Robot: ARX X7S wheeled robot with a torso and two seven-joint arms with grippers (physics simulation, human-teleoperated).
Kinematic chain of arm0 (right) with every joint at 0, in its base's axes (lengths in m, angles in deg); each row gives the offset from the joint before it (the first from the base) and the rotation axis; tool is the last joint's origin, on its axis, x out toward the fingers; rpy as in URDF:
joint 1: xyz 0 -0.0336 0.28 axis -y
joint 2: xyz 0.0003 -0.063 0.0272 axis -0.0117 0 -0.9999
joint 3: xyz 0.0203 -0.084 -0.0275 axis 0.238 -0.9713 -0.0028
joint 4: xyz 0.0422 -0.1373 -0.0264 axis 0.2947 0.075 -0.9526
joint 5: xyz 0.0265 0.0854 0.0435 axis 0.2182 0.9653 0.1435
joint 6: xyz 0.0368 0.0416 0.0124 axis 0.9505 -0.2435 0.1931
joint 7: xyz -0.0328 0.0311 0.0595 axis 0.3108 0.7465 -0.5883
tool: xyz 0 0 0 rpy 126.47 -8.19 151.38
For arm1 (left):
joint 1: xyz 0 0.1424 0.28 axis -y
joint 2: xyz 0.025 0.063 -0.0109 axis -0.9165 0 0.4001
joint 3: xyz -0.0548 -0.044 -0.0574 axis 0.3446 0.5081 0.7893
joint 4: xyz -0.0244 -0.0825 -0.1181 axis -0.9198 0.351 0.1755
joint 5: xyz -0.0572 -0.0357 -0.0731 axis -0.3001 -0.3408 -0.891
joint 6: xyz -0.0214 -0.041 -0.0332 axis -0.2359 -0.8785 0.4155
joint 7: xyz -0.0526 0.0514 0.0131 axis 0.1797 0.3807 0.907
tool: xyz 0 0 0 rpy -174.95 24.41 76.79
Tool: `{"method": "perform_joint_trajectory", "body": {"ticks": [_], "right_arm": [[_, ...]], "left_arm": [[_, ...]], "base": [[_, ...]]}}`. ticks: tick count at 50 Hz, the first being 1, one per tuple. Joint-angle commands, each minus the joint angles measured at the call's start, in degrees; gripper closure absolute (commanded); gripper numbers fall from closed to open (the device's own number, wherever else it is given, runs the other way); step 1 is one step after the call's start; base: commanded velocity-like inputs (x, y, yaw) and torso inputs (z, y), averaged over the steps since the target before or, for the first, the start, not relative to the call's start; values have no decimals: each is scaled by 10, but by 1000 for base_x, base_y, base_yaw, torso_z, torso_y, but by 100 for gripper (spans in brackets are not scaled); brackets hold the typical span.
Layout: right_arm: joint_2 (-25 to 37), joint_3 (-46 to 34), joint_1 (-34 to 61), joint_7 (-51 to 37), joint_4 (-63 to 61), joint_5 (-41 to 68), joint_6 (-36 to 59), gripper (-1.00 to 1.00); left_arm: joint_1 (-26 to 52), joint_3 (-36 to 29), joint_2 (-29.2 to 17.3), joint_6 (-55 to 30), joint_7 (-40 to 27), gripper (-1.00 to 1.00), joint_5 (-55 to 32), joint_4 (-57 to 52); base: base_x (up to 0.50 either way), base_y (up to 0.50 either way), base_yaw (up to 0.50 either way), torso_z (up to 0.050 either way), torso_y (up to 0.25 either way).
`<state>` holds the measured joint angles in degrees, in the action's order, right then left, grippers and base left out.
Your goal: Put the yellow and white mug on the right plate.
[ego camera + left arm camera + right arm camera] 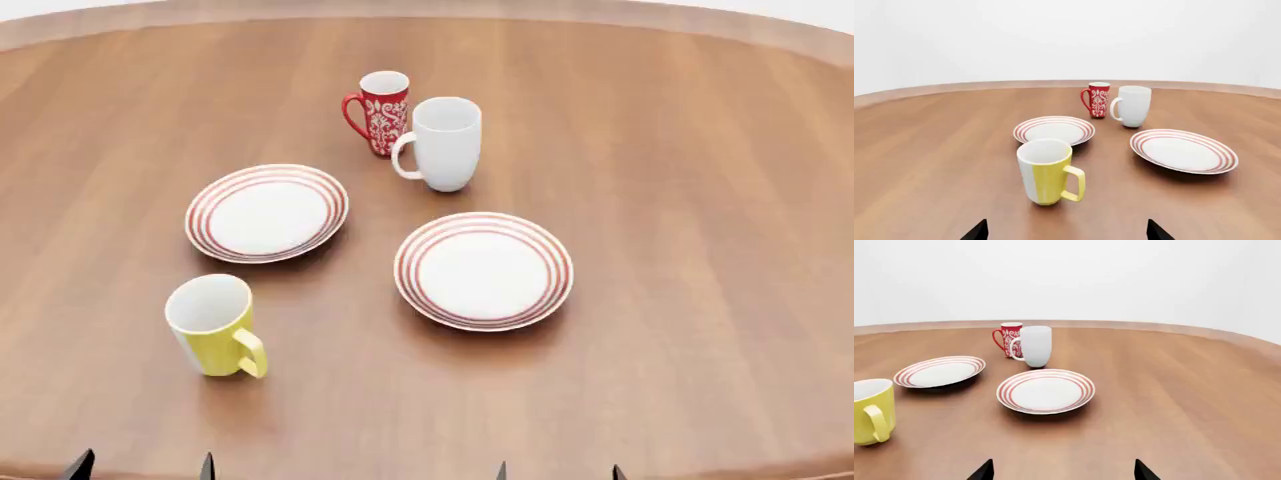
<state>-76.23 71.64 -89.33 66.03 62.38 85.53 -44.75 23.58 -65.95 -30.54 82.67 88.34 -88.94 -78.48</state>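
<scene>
The yellow and white mug stands upright at the near left of the table, its handle turned toward the near right; it also shows as the mug and the mug. The right plate, white with red rings, lies empty right of it, also seen as the plate and the plate. My left gripper hangs open at the table's near edge, just short of the mug. My right gripper is open too, near the edge in front of the right plate. Only the black fingertips show.
A look-alike left plate lies behind the yellow mug. A tall white mug and a slim red-and-white patterned mug stand side by side behind both plates. The round wooden table curves off at the back.
</scene>
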Motion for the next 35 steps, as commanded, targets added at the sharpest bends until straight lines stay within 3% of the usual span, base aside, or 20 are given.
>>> {"method": "perform_joint_trajectory", "body": {"ticks": [1,24,35], "right_arm": [[9,-7,-5,-11,-22,16,19,-100],[40,-47,0,-46,-34,22,37,-100],[62,-50,-1,-58,-129,20,96,-100]], "left_arm": [[2,-6,-11,-3,-17,-100,-4,-3],[4,-26,-40,-21,-44,-100,-56,-22],[5,-39,-77,-106,-47,-100,-43,-137]], "base": [[0,0,0,0,0],[0,0,0,0,0],[0,0,0,0,0]]}}
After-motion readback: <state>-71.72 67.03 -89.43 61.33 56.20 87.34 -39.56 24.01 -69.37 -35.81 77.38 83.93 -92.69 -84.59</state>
